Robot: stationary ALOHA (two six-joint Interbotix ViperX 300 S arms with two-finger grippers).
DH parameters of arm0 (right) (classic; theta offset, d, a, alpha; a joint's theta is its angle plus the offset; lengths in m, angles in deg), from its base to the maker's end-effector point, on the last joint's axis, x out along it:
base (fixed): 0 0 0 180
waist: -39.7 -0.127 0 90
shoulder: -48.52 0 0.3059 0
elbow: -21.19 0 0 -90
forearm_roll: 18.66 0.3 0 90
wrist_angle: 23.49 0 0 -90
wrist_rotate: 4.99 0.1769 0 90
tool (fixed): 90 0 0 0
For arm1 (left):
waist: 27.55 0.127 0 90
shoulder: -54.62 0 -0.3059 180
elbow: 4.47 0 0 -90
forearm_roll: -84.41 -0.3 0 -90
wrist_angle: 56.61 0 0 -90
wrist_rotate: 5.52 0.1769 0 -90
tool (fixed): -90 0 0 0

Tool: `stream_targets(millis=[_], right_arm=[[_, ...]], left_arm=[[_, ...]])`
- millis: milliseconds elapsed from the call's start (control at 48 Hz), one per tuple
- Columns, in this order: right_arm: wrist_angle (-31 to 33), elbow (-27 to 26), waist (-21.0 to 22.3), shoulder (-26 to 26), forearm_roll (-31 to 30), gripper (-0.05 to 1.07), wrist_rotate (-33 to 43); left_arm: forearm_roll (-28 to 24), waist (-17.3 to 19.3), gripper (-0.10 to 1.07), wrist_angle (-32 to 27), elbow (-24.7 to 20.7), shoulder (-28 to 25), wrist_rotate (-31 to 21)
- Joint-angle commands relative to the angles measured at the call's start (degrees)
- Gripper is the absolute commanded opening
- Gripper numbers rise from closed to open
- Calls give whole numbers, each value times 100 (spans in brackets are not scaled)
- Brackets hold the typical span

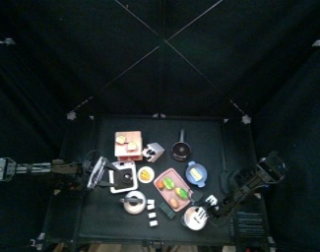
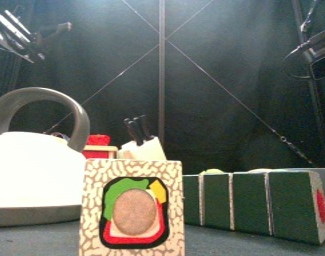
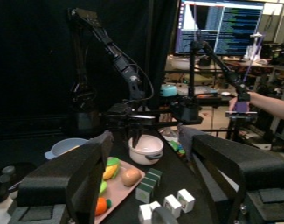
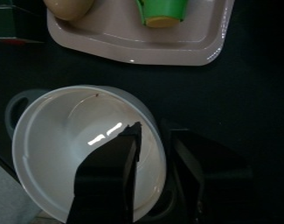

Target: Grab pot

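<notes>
The pot is a white, round vessel with dark side handles; it stands near the table's front right. My right gripper has one jaw inside the pot and the other outside, closed in on the pot's rim. The right arm comes down to it from the right. In the left wrist view the pot shows under that arm. My left gripper stands open with nothing between its jaws, raised at the table's left.
A pink tray with toy food lies just beside the pot. A kettle, a printed box and green blocks crowd the front edge. A frying pan lies further back. A person's arm shows beyond the curtains.
</notes>
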Motion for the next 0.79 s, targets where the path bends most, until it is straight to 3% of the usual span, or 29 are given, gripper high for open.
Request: stream_targets(millis=[0,229,458,771], right_arm=[[9,-18,9,-79,35,49,18],[26,-70,-35,-413,123,35,18],[229,-158,-88,-773,79,35,35],[316,-176,88,-853,-281,35,18]], left_arm=[[18,9,96,26,-70,-18,9],[26,9,96,18,-62,-18,0],[18,9,96,18,-70,-18,0],[18,9,96,18,-70,-18,0]])
